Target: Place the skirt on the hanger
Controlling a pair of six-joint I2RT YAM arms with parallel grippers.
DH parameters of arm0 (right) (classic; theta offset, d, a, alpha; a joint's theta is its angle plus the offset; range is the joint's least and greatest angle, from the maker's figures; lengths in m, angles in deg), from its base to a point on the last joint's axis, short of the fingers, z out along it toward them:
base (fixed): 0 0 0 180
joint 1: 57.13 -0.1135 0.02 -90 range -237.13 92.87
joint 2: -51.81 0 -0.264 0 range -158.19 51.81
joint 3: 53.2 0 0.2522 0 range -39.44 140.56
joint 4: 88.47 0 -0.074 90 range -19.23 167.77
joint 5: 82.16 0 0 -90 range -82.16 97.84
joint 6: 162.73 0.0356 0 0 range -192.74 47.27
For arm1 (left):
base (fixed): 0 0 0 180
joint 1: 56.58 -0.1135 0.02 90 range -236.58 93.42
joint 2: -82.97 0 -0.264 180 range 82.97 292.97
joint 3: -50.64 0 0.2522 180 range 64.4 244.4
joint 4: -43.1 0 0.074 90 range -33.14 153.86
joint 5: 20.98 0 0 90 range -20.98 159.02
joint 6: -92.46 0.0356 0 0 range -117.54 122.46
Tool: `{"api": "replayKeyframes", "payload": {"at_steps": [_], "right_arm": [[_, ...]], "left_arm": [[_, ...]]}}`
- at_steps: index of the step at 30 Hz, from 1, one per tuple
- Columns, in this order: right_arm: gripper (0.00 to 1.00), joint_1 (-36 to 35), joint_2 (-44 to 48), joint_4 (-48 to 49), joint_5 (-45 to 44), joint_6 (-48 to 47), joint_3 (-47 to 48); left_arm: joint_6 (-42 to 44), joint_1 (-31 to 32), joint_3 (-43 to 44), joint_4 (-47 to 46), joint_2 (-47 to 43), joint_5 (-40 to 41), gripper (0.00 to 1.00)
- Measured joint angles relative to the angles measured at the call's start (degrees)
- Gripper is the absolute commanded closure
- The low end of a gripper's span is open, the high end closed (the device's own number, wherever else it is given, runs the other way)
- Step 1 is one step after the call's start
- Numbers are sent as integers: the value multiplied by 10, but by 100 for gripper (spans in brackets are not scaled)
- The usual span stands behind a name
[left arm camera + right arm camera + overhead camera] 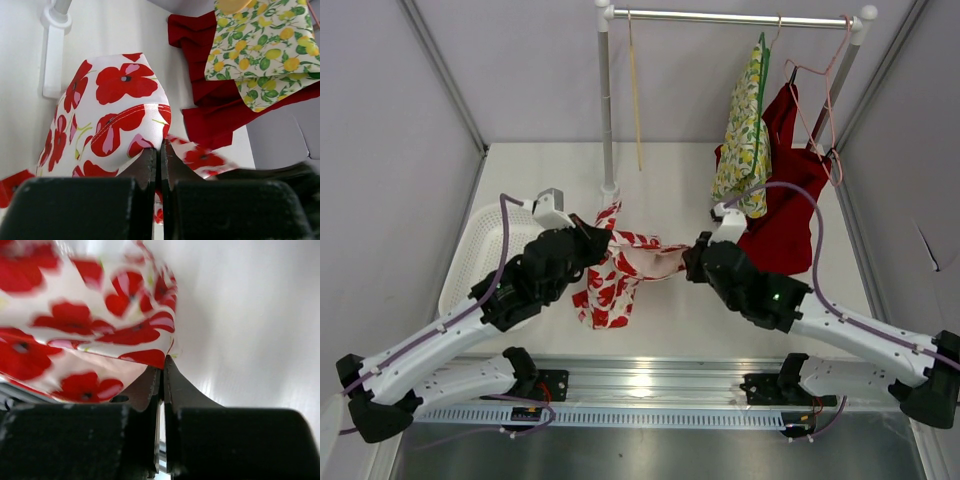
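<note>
From above, the poppy-print skirt [620, 268] hangs stretched between two black arms over the white bench [670, 190]. Its lower folds droop toward the surface, and whether they touch it cannot be told. The left gripper [603, 240] and right gripper [692, 262] are both buried in cloth here, so their tips are hidden. A basket [470, 250] at the left is partly covered by the left arm. On the rail [740, 17] behind, a thin wooden strip [635, 95] hangs edge-on, its shape unclear. Further right hang a lemon-print garment [745, 135] and a red garment [790, 200], whose hem is hidden behind the right arm.

The wrist views supply what the overhead view hides. The left wrist view shows the left gripper's fingers [147, 165] pressed together, pinching a fold of the skirt that bulges up above them. Beyond lie the stand's foot [52, 55] and the two hanging garments, cut off at the frame edge. The right wrist view, blurred at the upper left, shows the right gripper's fingers [147, 387] pressed together on the skirt's edge, with bare bench to the right
</note>
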Motion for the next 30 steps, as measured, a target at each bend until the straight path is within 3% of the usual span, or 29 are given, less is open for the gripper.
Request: {"api": "replayKeyframes", "payload": {"at_steps": [6, 14, 19, 25, 27, 30], "right_arm": [[100, 71, -3, -23, -9, -75, 116], [100, 222, -137, -19, 98, -186, 267], [100, 258, -184, -25, 115, -227, 343], [100, 259, -157, -34, 116, -236, 340], [100, 249, -125, -40, 120, -229, 302], [100, 228, -62, -51, 127, -200, 202]], "left_arm": [[-25, -30, -66, -72, -1, -28, 100], [-26, -177, -89, -304, 81, -198, 100], [-3, -213, -66, -395, 140, -274, 100], [9, -217, -104, -489, 128, -313, 98], [2, -216, -152, -514, 108, -327, 97], [-19, -209, -245, -552, 75, -331, 86]]}}
